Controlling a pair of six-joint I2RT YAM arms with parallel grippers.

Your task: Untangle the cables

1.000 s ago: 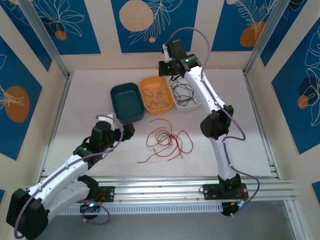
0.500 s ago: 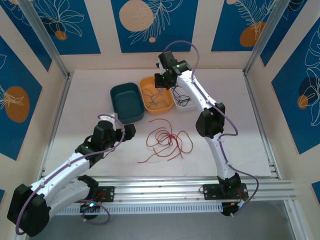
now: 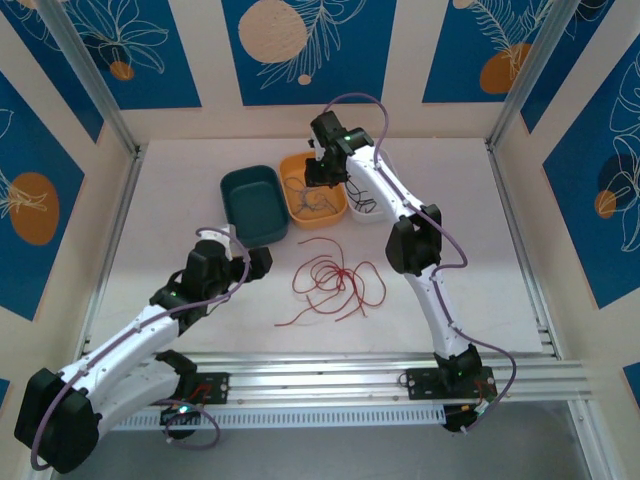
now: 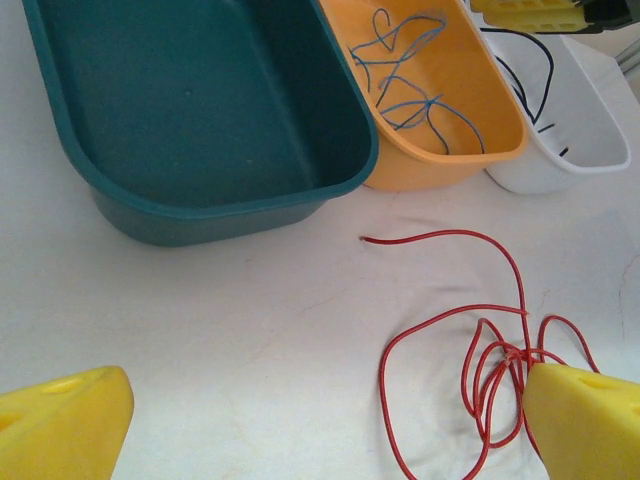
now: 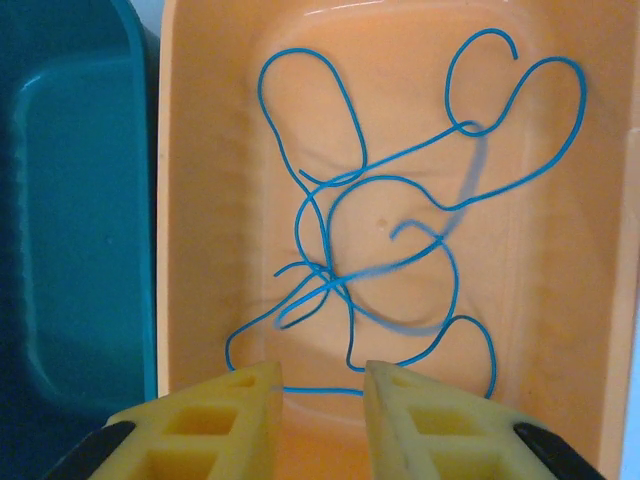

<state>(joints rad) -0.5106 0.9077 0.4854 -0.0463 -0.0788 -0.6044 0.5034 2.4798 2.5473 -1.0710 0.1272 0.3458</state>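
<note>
My right claw (image 5: 318, 392) hangs over the orange bin (image 5: 590, 330), jaws narrowly apart and empty. Blue cables (image 5: 328, 275) are sorted here. Left claw (image 4: 320, 430) is wide by the red cables (image 4: 510, 350).

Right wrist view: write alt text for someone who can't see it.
A tangle of thin blue cables lies in an orange bin, seen from above. The right end effector hangs over the bin's near end, its yellow fingers slightly apart. A teal bin borders the orange one at the picture's left edge.
</note>
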